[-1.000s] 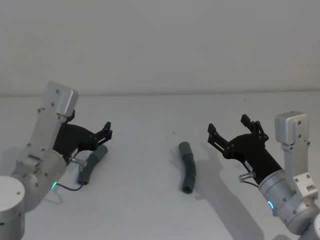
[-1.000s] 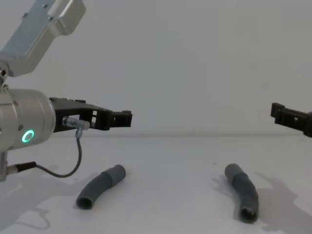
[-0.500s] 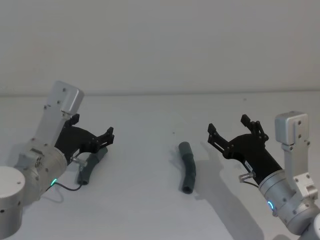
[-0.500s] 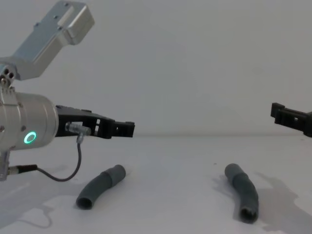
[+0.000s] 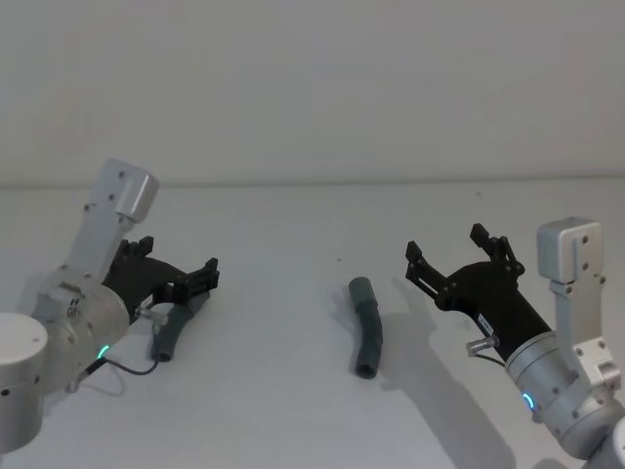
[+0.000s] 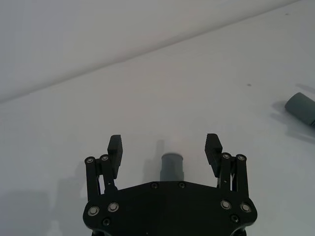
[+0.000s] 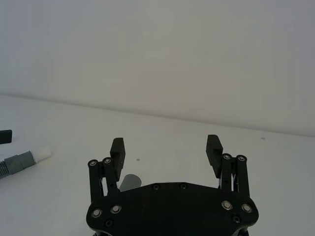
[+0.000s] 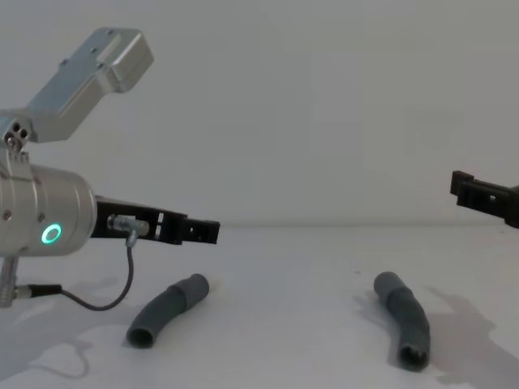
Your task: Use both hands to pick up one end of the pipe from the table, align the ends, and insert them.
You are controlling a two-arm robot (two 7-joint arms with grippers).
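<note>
Two curved dark grey pipe pieces lie apart on the white table (image 5: 283, 420). The left piece (image 5: 172, 328) (image 8: 166, 311) lies just under my left gripper (image 5: 180, 260), which hovers open low over its far end (image 6: 172, 166); the jaws stand either side of it without touching. From the right wrist view this piece (image 7: 19, 162) shows a white tip (image 7: 44, 154). The right piece (image 5: 367, 328) (image 8: 405, 318) has its open round mouth toward me. My right gripper (image 5: 445, 244) hangs open in the air to the right of it, holding nothing.
The table's far edge meets a plain pale wall. A thin black cable (image 8: 97, 298) loops from my left wrist down near the table. Bare table lies between the two pieces and in front of them.
My left gripper has sunk lower over the left pipe piece, still open. The right arm and both pieces have not moved.
</note>
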